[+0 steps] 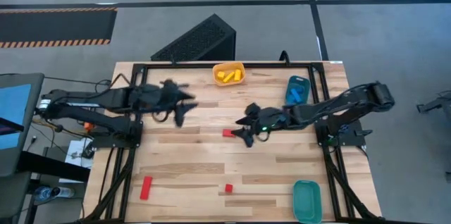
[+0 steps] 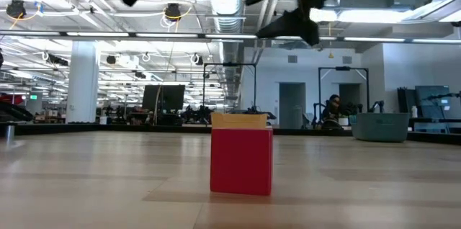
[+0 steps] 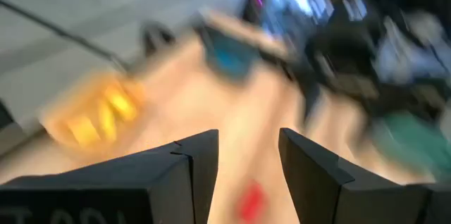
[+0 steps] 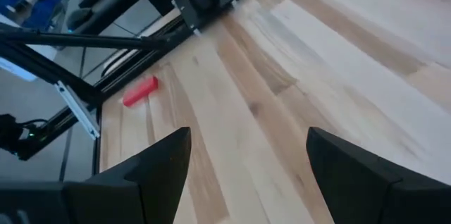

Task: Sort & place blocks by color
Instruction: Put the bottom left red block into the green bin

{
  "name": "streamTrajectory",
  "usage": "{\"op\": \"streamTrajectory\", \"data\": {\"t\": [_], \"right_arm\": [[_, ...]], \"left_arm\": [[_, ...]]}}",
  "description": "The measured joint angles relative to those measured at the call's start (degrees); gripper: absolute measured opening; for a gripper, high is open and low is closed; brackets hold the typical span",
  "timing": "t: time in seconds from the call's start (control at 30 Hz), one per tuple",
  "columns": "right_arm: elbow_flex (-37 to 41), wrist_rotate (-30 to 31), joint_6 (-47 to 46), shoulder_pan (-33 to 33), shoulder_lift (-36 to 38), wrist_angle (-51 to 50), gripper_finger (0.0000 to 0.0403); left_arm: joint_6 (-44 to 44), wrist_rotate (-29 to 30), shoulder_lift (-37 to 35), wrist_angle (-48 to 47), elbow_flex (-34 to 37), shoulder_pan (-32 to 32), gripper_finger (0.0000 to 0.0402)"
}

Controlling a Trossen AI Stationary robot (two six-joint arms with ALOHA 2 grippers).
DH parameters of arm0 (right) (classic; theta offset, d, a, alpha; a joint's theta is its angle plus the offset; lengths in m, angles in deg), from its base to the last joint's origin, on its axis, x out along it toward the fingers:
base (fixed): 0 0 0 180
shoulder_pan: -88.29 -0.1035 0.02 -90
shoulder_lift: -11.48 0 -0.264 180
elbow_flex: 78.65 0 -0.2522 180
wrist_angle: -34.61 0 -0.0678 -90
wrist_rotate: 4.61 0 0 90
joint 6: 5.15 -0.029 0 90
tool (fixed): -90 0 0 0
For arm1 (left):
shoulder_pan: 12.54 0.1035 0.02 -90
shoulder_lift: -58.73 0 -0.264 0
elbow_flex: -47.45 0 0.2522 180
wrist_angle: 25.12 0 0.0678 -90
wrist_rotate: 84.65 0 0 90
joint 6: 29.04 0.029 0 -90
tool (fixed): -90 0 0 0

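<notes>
Closest to your low camera, a small red cube (image 2: 241,160) stands alone on the bench (image 1: 282,168), nothing crowding it. From above you can count three red blocks loose on the wood: that cube (image 1: 228,189), a red bar (image 1: 146,187) near the front left corner, and a small red piece (image 1: 227,133) just beside the right gripper (image 1: 246,136), whose jaws stand wide and hold nothing. Your left gripper (image 1: 180,115) hangs apart, jaws partly open and empty. Three trays: orange tray (image 1: 229,74) with yellow blocks (image 1: 227,76), blue tray (image 1: 297,89), and teal tray (image 1: 306,200).
</notes>
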Motion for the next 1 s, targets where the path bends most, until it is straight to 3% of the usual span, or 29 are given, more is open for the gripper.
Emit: {"op": "streamTrajectory", "data": {"t": [0.13,0.3,0.47,0.63,1.0], "right_arm": [[-7.5,0.5,-1.5,-1.2,-8.3,0.0,0.0301],[-18.2,5.4,-9.4,-2.2,-18.2,-1.4,0.0301],[-29.1,11.7,-20.9,-4.1,-27.0,-10.0,0.0301],[-39.5,12.3,-31.5,-6.8,-34.3,-21.7,0.0301],[-53.6,13.0,-38.0,-10.1,-41.5,-32.8,0.0301]], "left_arm": [[-6.0,-5.7,-3.9,-14.6,1.1,-6.2,0.0137],[-18.4,-5.4,-5.2,-28.5,2.3,-16.0,0.0137],[-29.0,-5.0,-5.2,-27.7,8.9,-25.3,0.0137],[-40.1,-5.5,-5.2,-27.3,14.6,-33.8,0.0139],[-54.4,-3.5,-3.9,-27.0,18.5,-44.0,0.0172]]}}
